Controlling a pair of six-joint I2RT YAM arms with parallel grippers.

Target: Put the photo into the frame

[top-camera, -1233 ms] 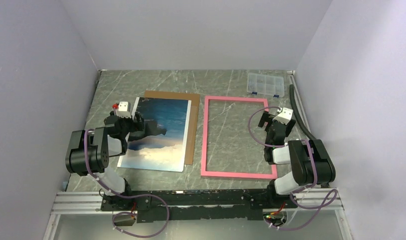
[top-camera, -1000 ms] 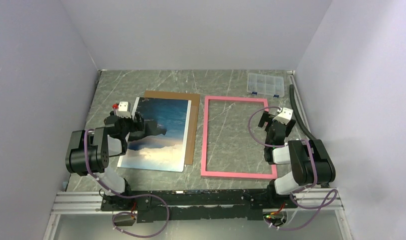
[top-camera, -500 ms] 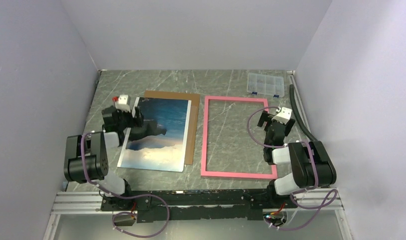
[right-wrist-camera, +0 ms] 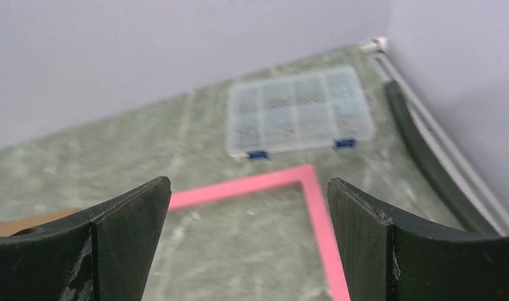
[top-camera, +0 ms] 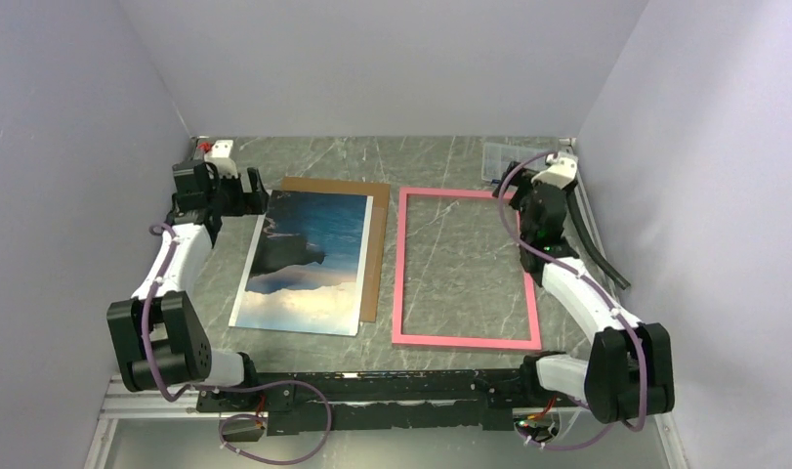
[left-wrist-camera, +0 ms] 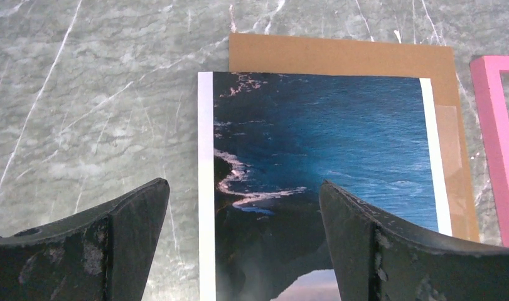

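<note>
While both arms reach toward the far side of the table (top-camera: 440, 154), count is: one photo (top-camera: 309, 259), one frame (top-camera: 402, 264), one brown backing board (top-camera: 333, 185), one clear compartment box (right-wrist-camera: 299, 110) (blurred in the right wrist view), two grippers.

Photo: blue sea at the far end, dark coast in the middle, pale cloud at the near end, white side margins. It lies flat, face up on the board, overhanging it on the left.

Frame: pink, table showing through it, flat just right of the board, not touching the photo.

Left gripper (left-wrist-camera: 242, 187) is by the photo's far-left corner, jaws spread wide, holding nothing. Right gripper (right-wrist-camera: 248, 183) is by the frame's far-right corner, likewise spread and holding nothing.
</note>
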